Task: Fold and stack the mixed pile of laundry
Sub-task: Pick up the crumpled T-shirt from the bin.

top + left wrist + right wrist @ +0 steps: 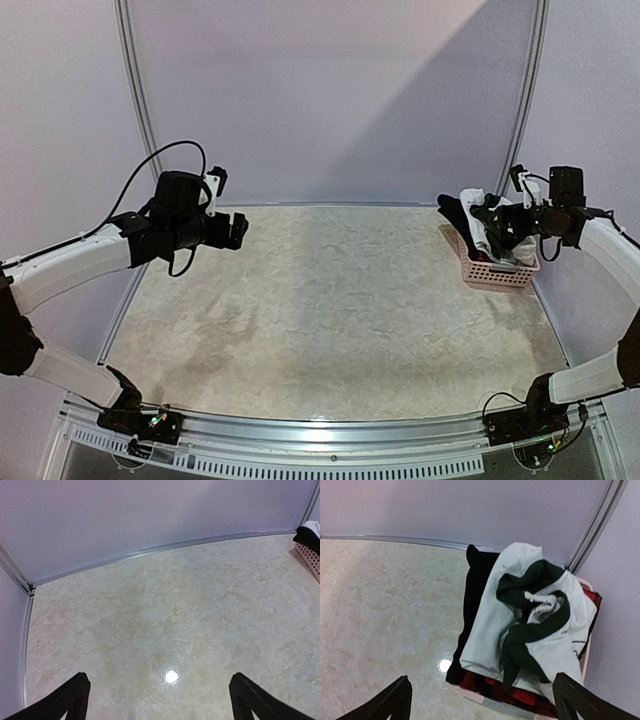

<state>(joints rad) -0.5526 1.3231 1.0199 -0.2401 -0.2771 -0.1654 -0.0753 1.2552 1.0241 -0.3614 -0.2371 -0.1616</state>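
Bolted at the near edge, the left arm's base [138, 420] and the right arm's base [515, 420] flanked the broad marbled counter [330, 320], where no folded stack showed. The mixed laundry pile [520, 630] sat crammed into a pink basket [497, 272] in the far right corner, tight against the wall. Its white cloth [487, 630] lay on top with a dark green piece [532, 630] twisted through it, a black piece [475, 595] hung over the basket's left rim, and the checked shirt [520, 697] was buried beneath. The right hand [482, 677] hovered above the pile, released and grasping nothing. The left hand [236, 229], equally released, hung over the far left of the counter, well apart. Pulling the white cloth would likely have dragged the tangled green piece along, and the light basket could have lifted or tipped with it. The close wall also left little room to descend.
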